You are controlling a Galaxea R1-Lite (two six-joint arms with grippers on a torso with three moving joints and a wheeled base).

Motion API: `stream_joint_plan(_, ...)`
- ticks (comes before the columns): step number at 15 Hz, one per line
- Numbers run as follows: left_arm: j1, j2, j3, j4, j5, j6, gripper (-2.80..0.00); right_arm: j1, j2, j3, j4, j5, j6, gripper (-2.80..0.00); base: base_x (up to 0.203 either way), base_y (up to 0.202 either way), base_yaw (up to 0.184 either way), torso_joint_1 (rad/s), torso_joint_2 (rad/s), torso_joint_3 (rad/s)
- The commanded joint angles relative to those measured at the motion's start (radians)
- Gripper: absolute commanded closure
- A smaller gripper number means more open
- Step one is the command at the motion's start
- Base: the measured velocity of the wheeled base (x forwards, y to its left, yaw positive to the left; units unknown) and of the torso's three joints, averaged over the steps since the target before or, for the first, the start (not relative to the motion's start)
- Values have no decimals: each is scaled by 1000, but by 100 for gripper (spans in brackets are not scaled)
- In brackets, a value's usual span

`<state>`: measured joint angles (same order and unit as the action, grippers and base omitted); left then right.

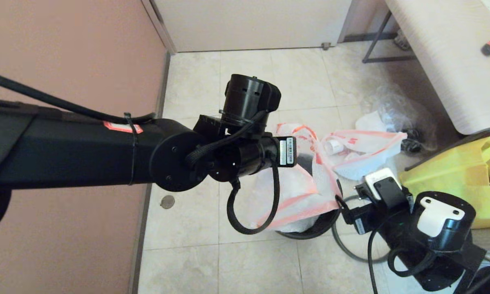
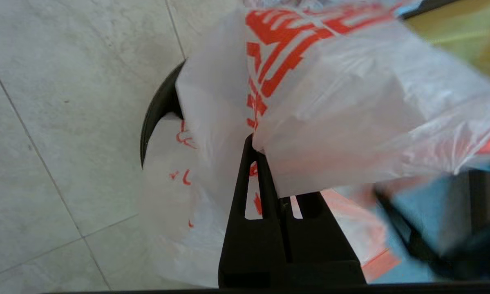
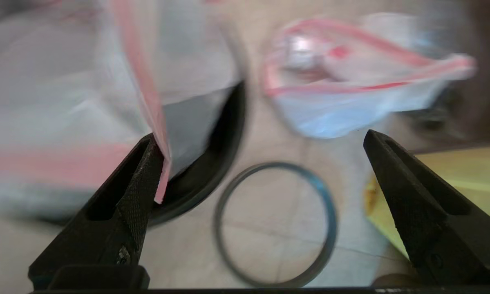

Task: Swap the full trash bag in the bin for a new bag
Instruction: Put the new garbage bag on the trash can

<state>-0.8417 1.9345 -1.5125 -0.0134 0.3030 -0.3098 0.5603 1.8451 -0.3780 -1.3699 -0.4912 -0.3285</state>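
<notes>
The new bag [image 1: 298,192], white with big orange-red print [image 2: 310,81], is draped over the black bin [image 1: 310,230]. My left gripper [image 2: 257,148] hangs above the bin, shut on a fold of this bag. One arc of the bin's edge [image 2: 155,110] shows beside the bag. The full trash bag [image 1: 363,149], white with pink-red edges [image 3: 351,81], lies on the floor right of the bin. The dark grey hoop rim [image 3: 273,224] lies flat on the tiles beside the bin [image 3: 212,163]. My right gripper [image 3: 261,139] is open above the hoop, and the new bag's pink edge [image 3: 146,102] hangs against one finger [image 3: 138,183].
A yellow fabric tote [image 1: 465,175] stands right of the hoop. A clear plastic bag [image 1: 396,110] lies beyond the full bag, near a table [image 1: 445,53]. A wall [image 1: 65,61] runs along the left. Bare tiles [image 1: 249,269] lie in front of the bin.
</notes>
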Motion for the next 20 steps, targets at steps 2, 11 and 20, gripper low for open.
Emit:
stream_joint_plan(2,-7,2,5,4,2,1,0,-64,9,-15,-21,-6,-3,-280,0,0,0,0,0,0)
stream_joint_plan(11,-60,20,17,12,2,11,0,-73,4,49,-112,46,-3,-280,0,0,0,0,0,0)
stream_joint_plan(20,-58,12,34,10,2,5,0,-36,122,38,-160,68,-1,0,0,0,0,0,0,0)
